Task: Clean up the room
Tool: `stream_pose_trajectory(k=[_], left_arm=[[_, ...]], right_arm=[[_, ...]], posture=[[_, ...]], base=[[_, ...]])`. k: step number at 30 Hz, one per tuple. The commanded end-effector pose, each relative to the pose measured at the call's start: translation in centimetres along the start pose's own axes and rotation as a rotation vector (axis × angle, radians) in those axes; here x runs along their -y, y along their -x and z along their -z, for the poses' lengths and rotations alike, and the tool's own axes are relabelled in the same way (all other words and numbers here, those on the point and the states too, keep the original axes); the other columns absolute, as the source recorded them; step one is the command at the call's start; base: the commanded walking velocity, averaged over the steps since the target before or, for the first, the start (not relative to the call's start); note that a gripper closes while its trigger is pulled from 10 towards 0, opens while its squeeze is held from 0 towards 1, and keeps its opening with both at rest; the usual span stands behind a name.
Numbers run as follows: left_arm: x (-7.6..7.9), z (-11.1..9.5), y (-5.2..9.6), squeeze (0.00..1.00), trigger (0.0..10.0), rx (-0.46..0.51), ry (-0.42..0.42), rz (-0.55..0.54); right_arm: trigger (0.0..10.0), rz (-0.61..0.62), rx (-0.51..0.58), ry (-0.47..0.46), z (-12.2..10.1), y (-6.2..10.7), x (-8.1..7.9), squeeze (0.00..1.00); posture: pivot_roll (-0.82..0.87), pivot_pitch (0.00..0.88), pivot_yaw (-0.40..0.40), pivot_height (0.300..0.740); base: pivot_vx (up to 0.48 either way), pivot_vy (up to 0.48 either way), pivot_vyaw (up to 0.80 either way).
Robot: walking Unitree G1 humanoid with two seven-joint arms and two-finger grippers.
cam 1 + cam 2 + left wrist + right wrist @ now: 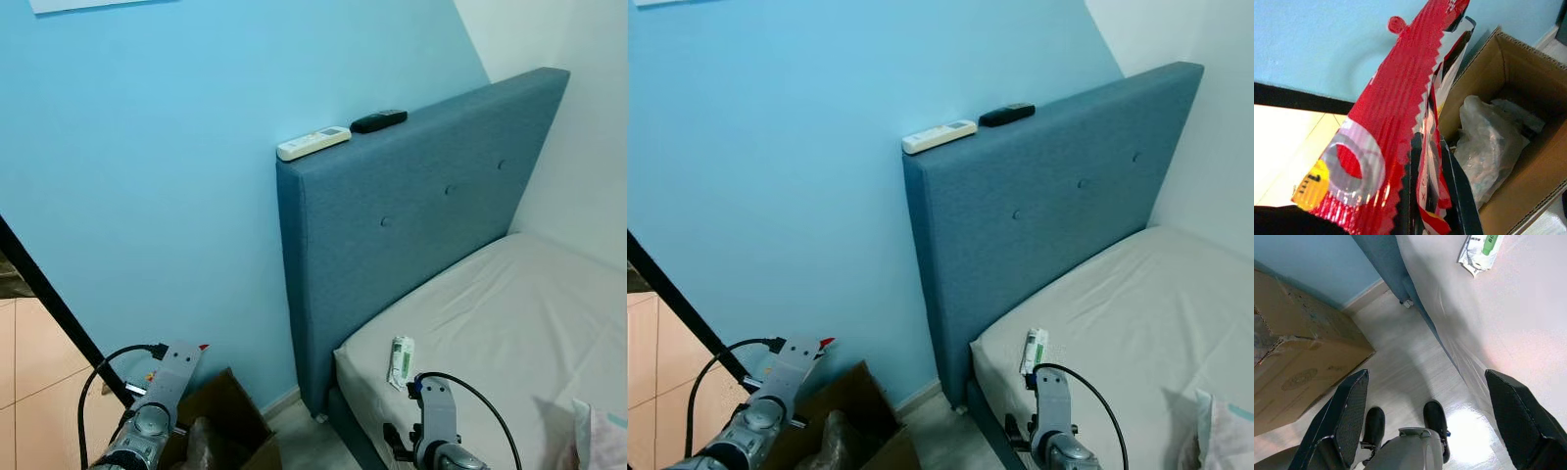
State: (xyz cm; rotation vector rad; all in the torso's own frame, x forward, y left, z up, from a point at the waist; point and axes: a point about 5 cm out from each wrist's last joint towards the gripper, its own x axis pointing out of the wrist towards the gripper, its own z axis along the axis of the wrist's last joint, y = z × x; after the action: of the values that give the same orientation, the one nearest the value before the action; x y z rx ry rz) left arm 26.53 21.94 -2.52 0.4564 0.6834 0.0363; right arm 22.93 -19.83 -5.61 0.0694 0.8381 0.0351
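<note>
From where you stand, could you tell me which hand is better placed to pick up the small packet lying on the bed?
The right hand, probably. It is open and empty, over the floor beside the mattress, with the packet just ahead. The left hand is shut on a red wrapper by the cardboard box.

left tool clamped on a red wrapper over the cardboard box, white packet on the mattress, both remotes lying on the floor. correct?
Not quite: the white remote and black remote lie on top of the blue headboard, as the left eye view shows. The rest holds: left tool clamped on the red wrapper over the cardboard box, white packet on the mattress.
</note>
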Motion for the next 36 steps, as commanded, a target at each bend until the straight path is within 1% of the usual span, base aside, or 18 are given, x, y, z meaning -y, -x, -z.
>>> stream_pose_trajectory(k=[1, 4, 9, 12, 14, 16, 18, 19, 21, 24, 26, 27, 28, 30, 31, 32, 33, 36], left_arm=[[-0.8, 1.3, 0.2, 0.00, 10.0, -0.059, -0.006, 0.001], [-1.0, 2.2, 0.3, 0.00, 10.0, -0.104, -0.004, 0.006], [-1.3, 2.5, 0.4, 0.00, 10.0, -0.117, -0.008, 0.000], [-1.2, 3.1, 0.5, 0.00, 10.0, -0.142, 0.000, 0.022], [-1.2, 3.3, 0.6, 0.00, 10.0, -0.146, 0.001, 0.028], [-0.9, 4.0, 0.8, 0.00, 10.0, -0.168, -0.003, 0.053], [-0.8, 4.3, 0.9, 0.00, 10.0, -0.176, -0.006, 0.061], [-0.7, 4.5, 1.0, 0.00, 10.0, -0.181, -0.018, 0.068], [-0.9, 4.8, 1.1, 0.00, 10.0, -0.185, -0.026, 0.067], [-1.0, 5.0, 1.2, 0.00, 10.0, -0.188, -0.031, 0.065], [-2.1, 4.5, 1.0, 0.00, 10.0, -0.166, -0.040, 0.029], [-2.1, 4.5, 1.0, 0.00, 10.0, -0.166, -0.040, 0.029], [-2.5, 4.2, 0.9, 0.00, 10.0, -0.153, -0.040, 0.011], [-2.5, 4.2, 0.9, 0.00, 10.0, -0.153, -0.040, 0.011], [-3.1, 3.4, 0.6, 0.00, 10.0, -0.126, -0.038, -0.009], [-3.9, 1.8, 0.2, 0.00, 10.0, -0.077, -0.038, -0.032], [-3.9, 1.8, 0.2, 0.00, 10.0, -0.077, -0.038, -0.032], [-4.0, 0.7, 0.0, 0.00, 10.0, -0.047, -0.049, -0.030]], right_arm=[[10.0, -0.008, 0.000, 0.015, -0.2, -0.1, -0.1, 0.00], [10.0, -0.009, 0.002, 0.023, -0.3, 0.0, 0.0, 0.00], [10.0, -0.008, 0.007, 0.025, -0.4, 0.0, 0.0, 0.00], [10.0, -0.010, 0.016, 0.036, -0.3, 0.1, 0.3, 0.00], [10.0, -0.011, 0.017, 0.040, -0.2, 0.1, 0.3, 0.00], [10.0, -0.012, 0.018, 0.050, 0.1, 0.2, 0.4, 0.00], [10.0, -0.013, 0.019, 0.054, 0.2, 0.2, 0.5, 0.00], [10.0, -0.015, 0.019, 0.062, 0.4, 0.3, 0.5, 0.00], [10.0, -0.019, 0.018, 0.069, 0.7, 0.4, 0.5, 0.00], [10.0, -0.020, 0.019, 0.075, 0.9, 0.5, 0.6, 0.00], [10.0, -0.016, 0.025, 0.079, 1.2, 0.7, 1.0, 0.00], [10.0, -0.016, 0.025, 0.079, 1.2, 0.7, 1.0, 0.00], [10.0, -0.015, 0.028, 0.081, 1.4, 0.8, 1.2, 0.00], [10.0, -0.015, 0.028, 0.081, 1.4, 0.8, 1.2, 0.00], [10.0, -0.015, 0.028, 0.093, 1.5, 0.9, 1.3, 0.00], [10.0, -0.013, 0.027, 0.108, 1.7, 1.0, 1.6, 0.00], [10.0, -0.013, 0.027, 0.108, 1.7, 1.0, 1.6, 0.00], [10.0, -0.005, 0.018, 0.117, 1.8, 1.1, 1.8, 0.00]], posture=[[-0.14, 0.033, 0.005, 0.740], [-0.16, 0.049, 0.000, 0.740], [-0.17, 0.062, -0.003, 0.740], [-0.19, 0.124, -0.020, 0.740], [-0.19, 0.124, -0.020, 0.740], [-0.19, 0.176, -0.040, 0.740], [-0.19, 0.176, -0.040, 0.740], [-0.19, 0.205, -0.055, 0.740], [-0.20, 0.229, -0.065, 0.740], [-0.20, 0.239, -0.069, 0.740], [-0.21, 0.271, -0.079, 0.740], [-0.21, 0.271, -0.079, 0.740], [-0.21, 0.276, -0.081, 0.740], [-0.21, 0.276, -0.081, 0.740], [-0.20, 0.281, -0.085, 0.740], [-0.21, 0.281, -0.079, 0.740], [-0.21, 0.281, -0.079, 0.740], [-0.21, 0.274, -0.072, 0.740]], base=[[0.000, 0.000, 0.00], [0.000, 0.000, 0.00], [0.000, 0.000, 0.00], [0.000, 0.000, 0.00], [0.000, 0.000, 0.00], [0.000, 0.000, 0.00], [0.000, 0.000, 0.00], [0.000, 0.000, 0.00], [0.000, 0.000, 0.00], [0.000, 0.000, 0.00], [0.000, 0.000, 0.00], [0.000, 0.000, 0.00], [0.000, 0.000, 0.00], [0.000, 0.000, 0.00], [0.000, 0.000, 0.00], [0.000, 0.000, 0.00], [0.000, 0.000, 0.00], [0.000, 0.000, 0.00]])
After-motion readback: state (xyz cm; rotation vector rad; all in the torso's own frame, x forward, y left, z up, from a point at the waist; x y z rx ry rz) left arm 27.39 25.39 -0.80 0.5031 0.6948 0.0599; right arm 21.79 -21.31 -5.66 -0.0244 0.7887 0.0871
